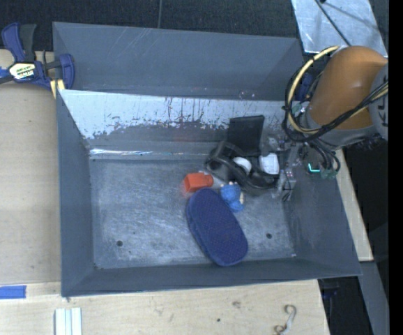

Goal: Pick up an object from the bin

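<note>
The grey metal bin (76,208) takes up most of the frame, its sloping walls running down to a scuffed flat floor. The arm (344,89), with its rounded orange cover and looped cables, reaches in over the bin's right wall from the upper right of the frame. Its jaws hang low at the right end of the floor, close to the foot of the right wall. Whether they are open or closed cannot be told, and nothing can be seen between them. The biggest loose thing is a dark blue oval pouch (217,227) with a textured surface. It lies slantwise at the lower centre of the floor, well to the lower left of the jaws. Above it, at centre right, sits a small heap. In it, a black flat block (247,131) leans near the back wall and a black looped strap (247,178) curls below it, just left of the jaws. A white piece (268,164) rests in the strap's curl, the nearest thing to the jaws. An orange block (198,181) lies at the heap's left edge, just above the pouch's upper end. A small blue bit (231,197) lies beside the pouch's upper right end, between pouch and strap.
</note>
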Controlling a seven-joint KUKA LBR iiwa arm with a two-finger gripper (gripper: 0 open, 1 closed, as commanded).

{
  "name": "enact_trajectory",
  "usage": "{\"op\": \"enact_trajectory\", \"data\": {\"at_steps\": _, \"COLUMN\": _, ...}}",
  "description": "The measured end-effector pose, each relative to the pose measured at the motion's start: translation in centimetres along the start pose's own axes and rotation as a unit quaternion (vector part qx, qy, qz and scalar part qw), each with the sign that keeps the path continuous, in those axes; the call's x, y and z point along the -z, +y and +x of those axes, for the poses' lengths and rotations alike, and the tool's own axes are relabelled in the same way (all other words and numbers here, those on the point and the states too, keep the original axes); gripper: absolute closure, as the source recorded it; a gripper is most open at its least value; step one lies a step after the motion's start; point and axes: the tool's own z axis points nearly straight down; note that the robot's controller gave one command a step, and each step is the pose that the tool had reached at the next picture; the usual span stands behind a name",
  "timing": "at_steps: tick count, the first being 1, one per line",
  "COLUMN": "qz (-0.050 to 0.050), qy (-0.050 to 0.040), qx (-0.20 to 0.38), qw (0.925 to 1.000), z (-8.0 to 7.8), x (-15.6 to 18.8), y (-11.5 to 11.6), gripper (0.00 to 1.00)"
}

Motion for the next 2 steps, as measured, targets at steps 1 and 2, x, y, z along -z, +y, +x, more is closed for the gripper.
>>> {"op": "enact_trajectory", "data": {"at_steps": 1, "qz": -0.001, "qy": 0.0039, "qx": -0.099, "qw": 0.9951, "z": -1.6, "x": -5.8, "y": 1.5, "gripper": 0.00}}
{"op": "enact_trajectory", "data": {"at_steps": 2, "qz": 0.001, "qy": -0.0048, "qx": -0.042, "qw": 0.9991, "z": -2.4, "x": -2.6, "y": 6.5, "gripper": 0.00}}
